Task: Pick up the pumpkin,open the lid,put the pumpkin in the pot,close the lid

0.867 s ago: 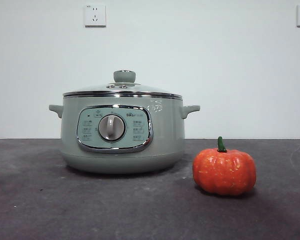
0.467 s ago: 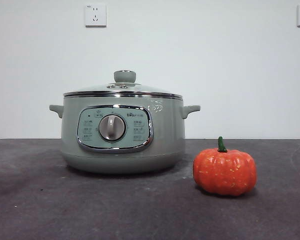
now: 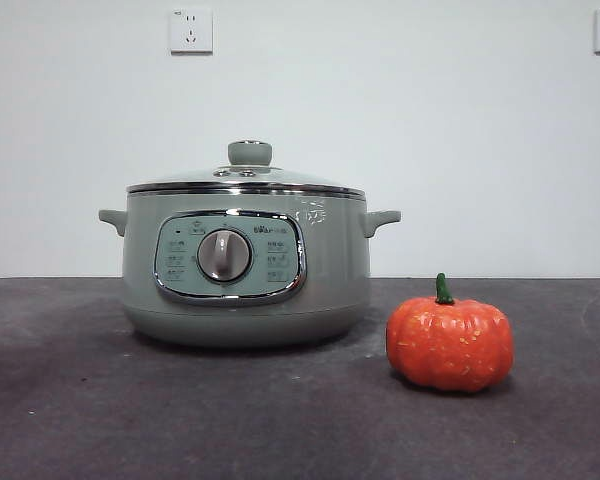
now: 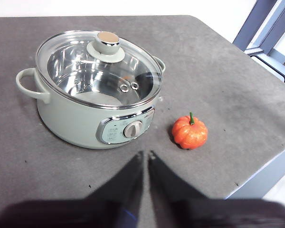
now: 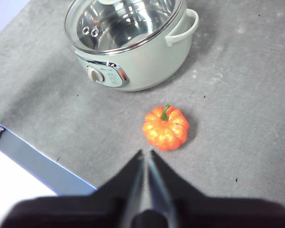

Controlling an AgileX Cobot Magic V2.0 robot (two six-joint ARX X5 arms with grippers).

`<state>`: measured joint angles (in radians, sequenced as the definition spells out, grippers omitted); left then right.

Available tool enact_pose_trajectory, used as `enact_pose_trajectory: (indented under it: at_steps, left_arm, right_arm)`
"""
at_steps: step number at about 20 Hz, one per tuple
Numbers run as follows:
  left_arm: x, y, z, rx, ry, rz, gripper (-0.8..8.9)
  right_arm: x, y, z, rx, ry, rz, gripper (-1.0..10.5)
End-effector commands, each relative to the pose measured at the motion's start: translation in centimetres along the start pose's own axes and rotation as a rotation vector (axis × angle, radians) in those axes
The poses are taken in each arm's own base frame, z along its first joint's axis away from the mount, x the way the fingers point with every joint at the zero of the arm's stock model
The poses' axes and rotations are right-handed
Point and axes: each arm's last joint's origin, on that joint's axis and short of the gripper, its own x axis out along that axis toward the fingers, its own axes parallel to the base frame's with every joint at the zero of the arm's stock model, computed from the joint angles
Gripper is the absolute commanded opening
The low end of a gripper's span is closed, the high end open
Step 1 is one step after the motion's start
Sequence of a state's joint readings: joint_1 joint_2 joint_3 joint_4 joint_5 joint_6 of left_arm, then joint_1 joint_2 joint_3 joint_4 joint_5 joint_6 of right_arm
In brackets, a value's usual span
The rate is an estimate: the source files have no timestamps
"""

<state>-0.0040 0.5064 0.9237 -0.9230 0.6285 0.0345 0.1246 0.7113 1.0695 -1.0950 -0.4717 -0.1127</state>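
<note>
The sage-green pot (image 3: 245, 265) stands on the dark grey table with its glass lid (image 3: 246, 178) on; the knob (image 3: 249, 153) is on top. The orange pumpkin (image 3: 449, 342) sits on the table beside the pot, nearer the front edge, stem up. In the left wrist view the pot (image 4: 80, 114), lid (image 4: 99, 66) and pumpkin (image 4: 190, 133) lie beyond my left gripper (image 4: 145, 156), which is shut and empty, high above the table. In the right wrist view my right gripper (image 5: 146, 156) is shut and empty above the table, well short of the pumpkin (image 5: 165, 128), with the pot (image 5: 142, 61) further off.
The table's edge (image 4: 256, 171) and a grey metal frame (image 4: 266, 28) show in the left wrist view. The table's front edge (image 5: 42, 166) shows in the right wrist view. Two wall sockets (image 3: 190, 30) are on the white wall behind.
</note>
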Motion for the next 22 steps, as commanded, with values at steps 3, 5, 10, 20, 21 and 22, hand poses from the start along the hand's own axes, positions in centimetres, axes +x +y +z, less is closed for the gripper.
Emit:
enact_pose_trajectory:
  at_steps: [3,5,10,20,21,22]
  left_arm:
    - [0.0,0.0,0.0,0.021,-0.001,-0.003,7.99]
    - [0.0,0.0,0.0,0.02,-0.001,-0.003,7.99]
    - [0.0,0.0,0.0,0.02,-0.001,-0.003,7.99]
    - [0.0,0.0,0.0,0.02,-0.001,-0.003,7.99]
    - [0.0,0.0,0.0,0.02,-0.001,-0.003,7.99]
    - [0.0,0.0,0.0,0.02,-0.001,-0.003,7.99]
  right_arm:
    - [0.0,0.0,0.1,0.032,-0.007,0.002,7.3]
    - [0.0,0.0,0.1,0.03,-0.006,0.005,7.3]
    - [1.0,0.2,0.5,0.01,0.037,0.048,7.2]
    - [12.2,-0.4,2.8,-0.068,0.362,0.037,7.2]
    - [13.4,-0.4,2.8,-0.074,0.391,0.033,7.2]
    - [14.9,-0.5,2.8,-0.083,0.42,0.023,7.2]
